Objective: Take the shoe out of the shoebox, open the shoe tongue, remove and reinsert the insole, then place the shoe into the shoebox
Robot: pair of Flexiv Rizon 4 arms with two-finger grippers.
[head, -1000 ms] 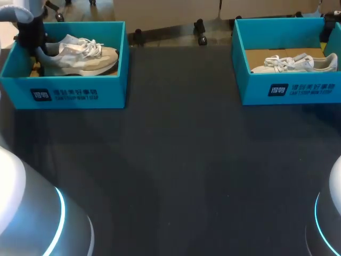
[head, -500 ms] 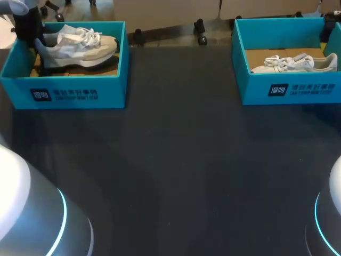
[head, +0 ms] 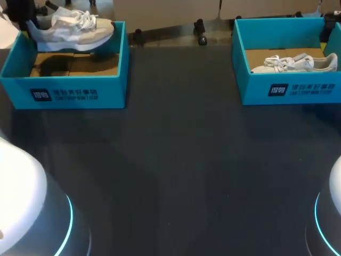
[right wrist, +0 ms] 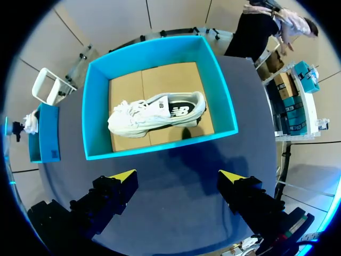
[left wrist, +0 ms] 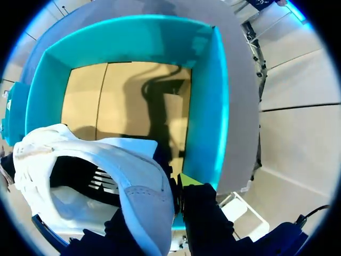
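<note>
The left box [head: 64,92], turquoise and open, is seen in the upper left of the head view. Inside it only a brown cardboard floor with a shadow is shown. The shoe [head: 72,33], pale grey and white with white laces, is held above this box, clear of the floor, with its toe toward the right of the frame. It is gripped at the heel by the left gripper [head: 24,15], which is mostly cut off by the upper left corner.

In the left wrist view the left gripper [left wrist: 175,184] is closed on the heel rim of the shoe [left wrist: 133,186], one finger inside the opening and one outside. Only a bit of one yellow tip can be seen.

The right box [head: 287,88], in the upper right, holds a second shoe [head: 295,63], white, lying on its cardboard floor. One far corner of this box is covered by the right gripper.

In the right wrist view the right gripper [right wrist: 177,178] is held over the table [right wrist: 176,218], just before the box, its fingers spread wide with nothing between them.

A dark logo patch and dark print are carried on the front wall of each box.
</note>
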